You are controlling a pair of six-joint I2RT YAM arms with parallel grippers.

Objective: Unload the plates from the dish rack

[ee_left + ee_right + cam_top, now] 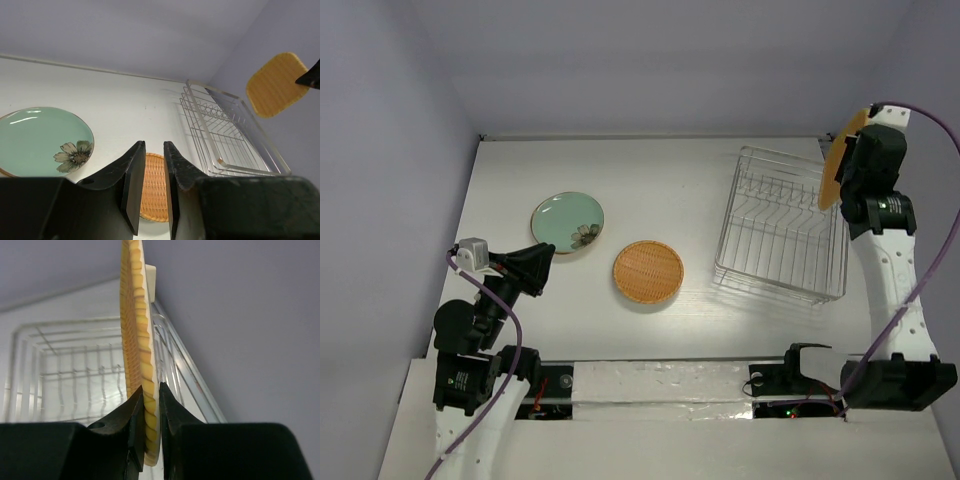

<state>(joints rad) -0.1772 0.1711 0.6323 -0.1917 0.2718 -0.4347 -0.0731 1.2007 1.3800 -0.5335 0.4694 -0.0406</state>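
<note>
The orange-tan rounded-square plate [835,165] hangs on edge above the right side of the dish rack [780,225], clear of the tines. My right gripper [844,180] is shut on its lower rim; the right wrist view shows the plate [134,340] pinched between the jaws of that gripper [151,390]. The rack holds no plates. The mint-green floral plate [568,222] and the orange woven round plate [648,271] lie flat on the table. My left gripper [548,256] hovers near the mint plate, jaws a narrow gap apart, empty. The cream plate is out of view.
The left wrist view shows the mint plate [40,140], the woven plate [152,187] behind my left gripper [154,145], the rack [225,135] and the lifted plate [275,84]. Walls close the table at back and sides.
</note>
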